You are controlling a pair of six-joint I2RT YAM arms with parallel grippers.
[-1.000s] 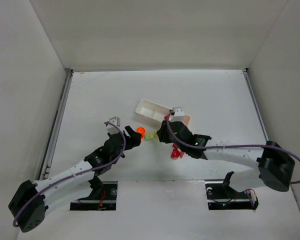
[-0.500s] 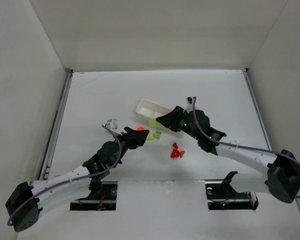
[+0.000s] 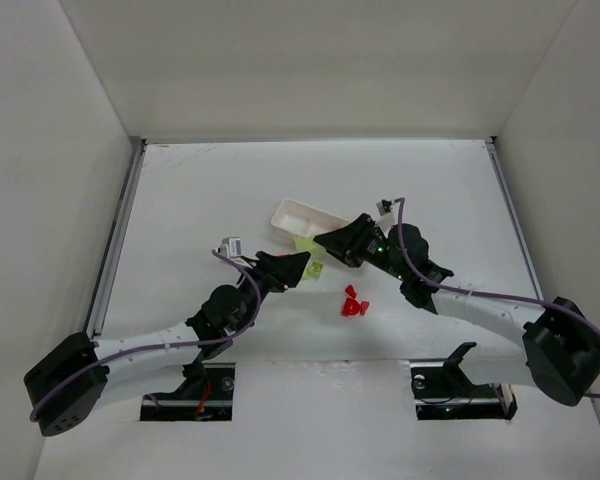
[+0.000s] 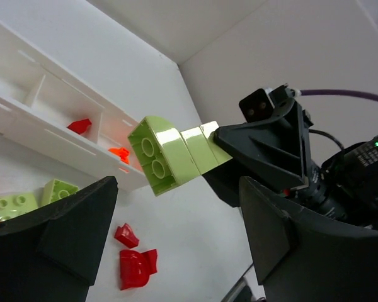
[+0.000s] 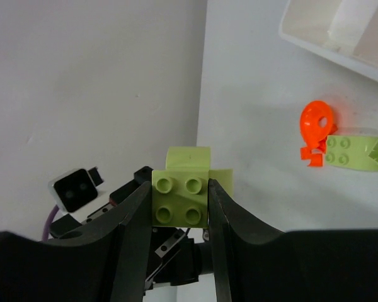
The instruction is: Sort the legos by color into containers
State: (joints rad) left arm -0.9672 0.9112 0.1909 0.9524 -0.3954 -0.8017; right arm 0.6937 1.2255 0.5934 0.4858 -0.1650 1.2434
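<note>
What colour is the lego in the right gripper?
Pale yellow-green lego, clearest in the right wrist view.

Three yellow-green legos (image 5: 180, 200), one loose orange lego (image 5: 316, 129), two loose red legos (image 4: 137, 267)

Lab test cell: white walls (image 3: 310, 70) box in a white table (image 3: 210, 190).

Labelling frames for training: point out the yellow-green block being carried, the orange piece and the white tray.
Carried yellow-green block (image 5: 179, 200): right wrist view, studded face.
Orange piece (image 5: 310, 123): right wrist view, rounded body.
White tray (image 4: 57, 138): left wrist view, front wall.
</note>
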